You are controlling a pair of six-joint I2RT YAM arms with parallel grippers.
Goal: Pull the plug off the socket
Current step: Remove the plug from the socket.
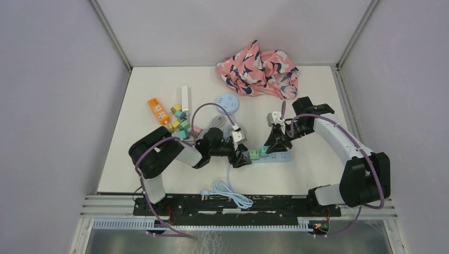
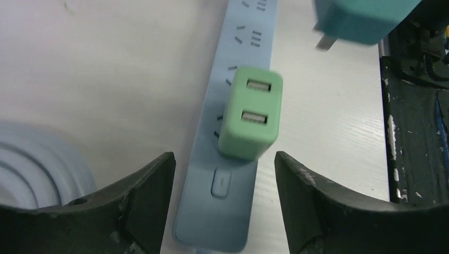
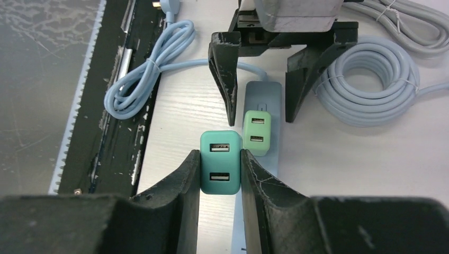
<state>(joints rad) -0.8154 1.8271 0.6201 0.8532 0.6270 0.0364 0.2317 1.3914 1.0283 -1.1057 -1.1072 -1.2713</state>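
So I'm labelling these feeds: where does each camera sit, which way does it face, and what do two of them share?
Top external: above and behind, looking down on the table; left arm, right arm show.
Left wrist: looks down past the open left gripper at the green plug in the power strip.
Right wrist: faces the left gripper; right gripper clamps the teal plug.
Shared: both wrists see the green plug.

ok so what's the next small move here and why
Probably move the right pincer sideways and set the teal plug down on the table: its prongs already hang clear of the blue power strip. The left pincer stands open around the green plug, which sits plugged in, touching nothing.
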